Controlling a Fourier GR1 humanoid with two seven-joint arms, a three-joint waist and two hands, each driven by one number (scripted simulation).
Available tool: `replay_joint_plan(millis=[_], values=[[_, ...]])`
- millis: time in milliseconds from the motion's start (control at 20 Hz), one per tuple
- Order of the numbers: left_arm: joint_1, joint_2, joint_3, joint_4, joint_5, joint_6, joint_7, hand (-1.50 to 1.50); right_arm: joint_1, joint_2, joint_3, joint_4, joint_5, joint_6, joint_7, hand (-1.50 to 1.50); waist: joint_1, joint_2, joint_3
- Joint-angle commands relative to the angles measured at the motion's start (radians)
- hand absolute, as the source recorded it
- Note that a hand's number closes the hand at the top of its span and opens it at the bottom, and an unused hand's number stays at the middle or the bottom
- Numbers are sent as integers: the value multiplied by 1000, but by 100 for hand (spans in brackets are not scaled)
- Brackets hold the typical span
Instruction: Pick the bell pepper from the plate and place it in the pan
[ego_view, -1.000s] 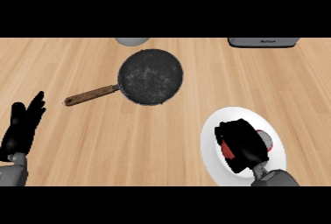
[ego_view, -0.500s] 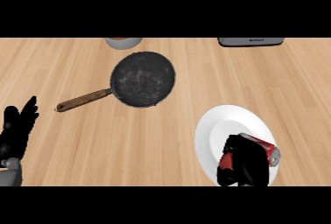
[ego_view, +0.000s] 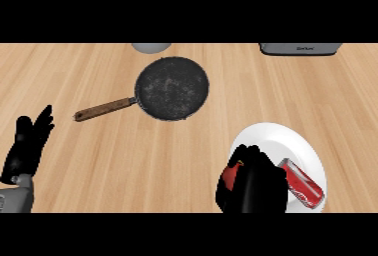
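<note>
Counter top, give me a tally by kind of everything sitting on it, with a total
Pan: 1
Plate: 1
Red bell pepper, under the right hand: 1
Red soda can: 1
Grey round item at the far edge, partly cut off: 1
Grey appliance at the far edge, partly cut off: 1
Total: 6

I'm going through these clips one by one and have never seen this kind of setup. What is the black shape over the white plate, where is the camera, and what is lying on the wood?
The camera sits at the robot's head and looks steeply down at a wooden counter. The black shapes are its hands. The right robot hand is curled over something red, apparently the bell pepper, on the white plate. A red can lies on that plate too. The left robot hand rests open at the left edge. Further up lies a dark pan with a brown handle and nothing in it. Two grey things are cut off at the far edge.
</note>
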Motion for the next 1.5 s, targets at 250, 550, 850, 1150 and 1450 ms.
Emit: replay_joint_plan(millis=[250, 550, 850, 1150, 1450], values=[[-45, -7, -18, 3, -12, -7, 18, 0, -324, 11, -38, 138, -108, -49, 321, 150, 37, 14, 2], [-68, 15, -10, 14, 1, -41, 1, 0, -438, 11, -192, 304, -210, -221, 265, 150, 56, 22, 3], [-96, -6, -22, 28, -16, -20, 11, 0, -556, 11, -314, 537, -319, -358, 183, 150, 77, 33, 4], [-106, -50, -58, 26, -38, 3, 8, 0, -683, 11, -475, 782, -424, -464, 51, 150, 97, 45, 4], [-133, -30, -57, 14, -25, -34, 17, 0, -713, 11, -496, 1013, -548, -658, -76, 150, 125, 49, 6]])
